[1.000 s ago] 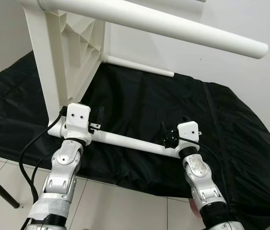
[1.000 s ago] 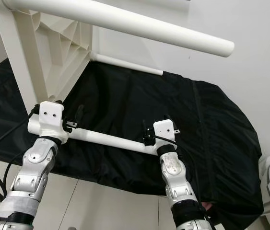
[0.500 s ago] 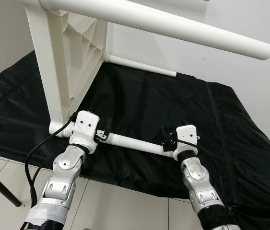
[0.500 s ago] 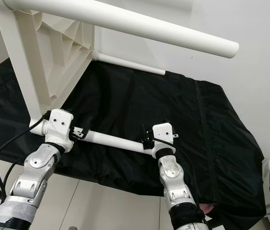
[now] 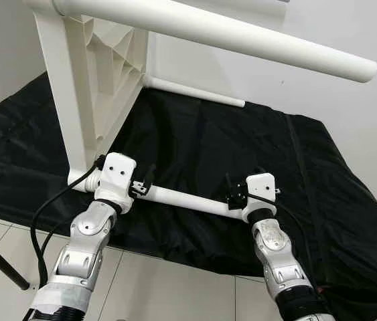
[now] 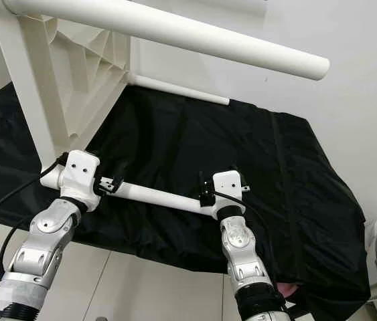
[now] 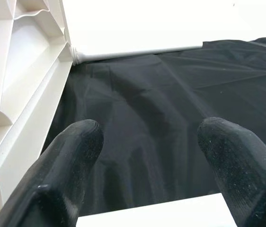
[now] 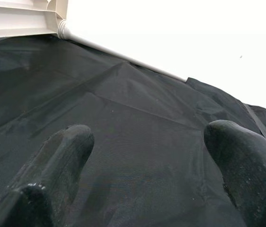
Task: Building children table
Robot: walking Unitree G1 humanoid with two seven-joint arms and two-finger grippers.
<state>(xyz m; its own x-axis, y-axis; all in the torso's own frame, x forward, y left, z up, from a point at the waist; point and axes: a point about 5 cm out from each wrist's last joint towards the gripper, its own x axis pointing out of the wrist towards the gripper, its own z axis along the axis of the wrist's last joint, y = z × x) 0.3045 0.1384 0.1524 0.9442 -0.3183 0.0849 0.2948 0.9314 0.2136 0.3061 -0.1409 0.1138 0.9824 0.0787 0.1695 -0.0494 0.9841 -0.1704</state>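
Seating the near white tubular leg into the corner socket of the white plastic children's tabletop, tipped on its side on the black cloth. Left gripper beside that socket, right gripper at the free end. Both jaws wide apart, lying across the top of the leg rather than clamping it. Best to turn the leg about its axis, level, to screw it in.
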